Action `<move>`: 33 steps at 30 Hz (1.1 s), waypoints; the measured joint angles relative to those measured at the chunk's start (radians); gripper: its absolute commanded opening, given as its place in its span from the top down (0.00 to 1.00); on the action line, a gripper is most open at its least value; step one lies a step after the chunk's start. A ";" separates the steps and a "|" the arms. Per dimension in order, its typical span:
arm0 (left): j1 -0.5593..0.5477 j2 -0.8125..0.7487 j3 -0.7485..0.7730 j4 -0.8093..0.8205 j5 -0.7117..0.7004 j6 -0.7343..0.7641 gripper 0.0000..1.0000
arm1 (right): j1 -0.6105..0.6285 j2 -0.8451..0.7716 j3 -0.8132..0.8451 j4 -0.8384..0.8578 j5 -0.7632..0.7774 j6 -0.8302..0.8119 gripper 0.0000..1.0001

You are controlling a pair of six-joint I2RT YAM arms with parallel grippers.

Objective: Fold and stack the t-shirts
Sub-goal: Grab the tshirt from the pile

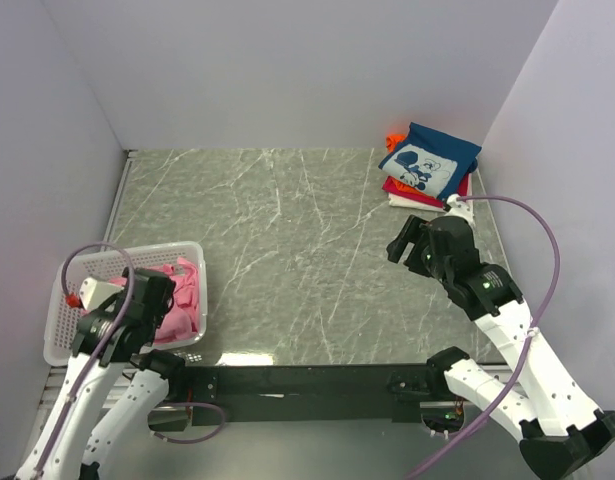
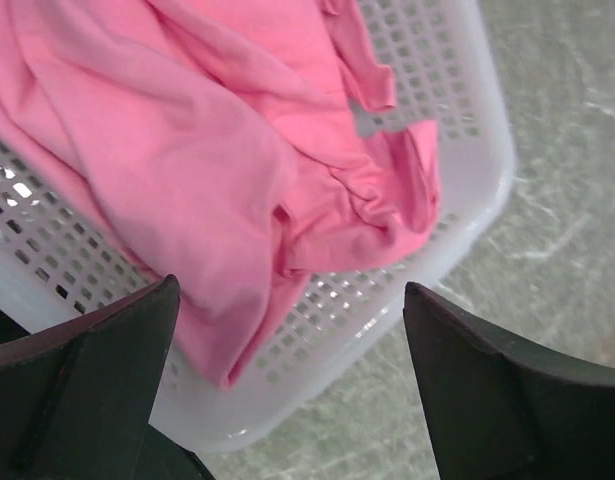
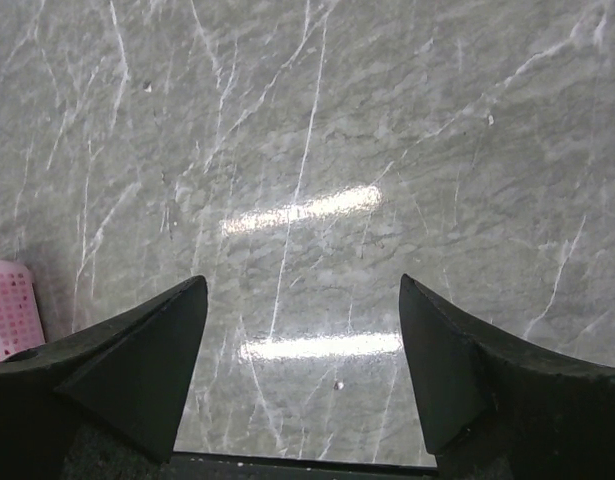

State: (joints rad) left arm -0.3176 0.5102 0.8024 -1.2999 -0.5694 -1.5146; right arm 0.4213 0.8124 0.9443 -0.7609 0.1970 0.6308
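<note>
A crumpled pink t-shirt (image 1: 180, 293) lies in a white plastic basket (image 1: 59, 315) at the near left; it fills the left wrist view (image 2: 187, 150). My left gripper (image 1: 147, 300) hovers open and empty over the basket's near right corner (image 2: 292, 300). A stack of folded t-shirts (image 1: 427, 165), a dark blue one with a white print on top, sits at the far right. My right gripper (image 1: 407, 245) is open and empty above bare table (image 3: 302, 290), just in front of the stack.
The grey marble table (image 1: 287, 250) is walled in by pale panels at the left, back and right. A black rail (image 1: 307, 380) runs along the near edge between the arm bases. A corner of the basket shows pink in the right wrist view (image 3: 7, 320).
</note>
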 measured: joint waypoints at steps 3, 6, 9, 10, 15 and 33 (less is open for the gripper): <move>0.000 0.086 0.000 -0.008 -0.023 -0.019 0.01 | 0.000 0.013 -0.003 0.005 -0.009 0.000 0.16; 0.000 0.183 -0.002 -0.011 -0.036 -0.043 0.00 | 0.000 0.016 -0.003 0.009 -0.020 0.000 0.16; 0.000 0.244 -0.010 -0.006 -0.039 -0.064 0.01 | 0.000 0.016 -0.004 0.014 -0.028 0.000 0.16; 0.000 0.256 -0.015 -0.008 -0.039 -0.080 0.00 | 0.000 0.016 -0.005 0.016 -0.030 0.000 0.16; 0.000 0.264 -0.059 -0.022 -0.060 -0.202 0.01 | 0.000 0.018 -0.021 0.028 -0.033 -0.005 0.16; 0.074 0.725 -0.077 0.086 -0.089 -0.186 0.02 | 0.000 0.118 -0.010 0.190 -0.011 -0.105 0.16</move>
State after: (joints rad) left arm -0.2440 1.2354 0.7254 -1.2137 -0.6582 -1.7004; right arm 0.4217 0.9302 0.9348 -0.5709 0.1856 0.5259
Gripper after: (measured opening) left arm 0.995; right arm 0.837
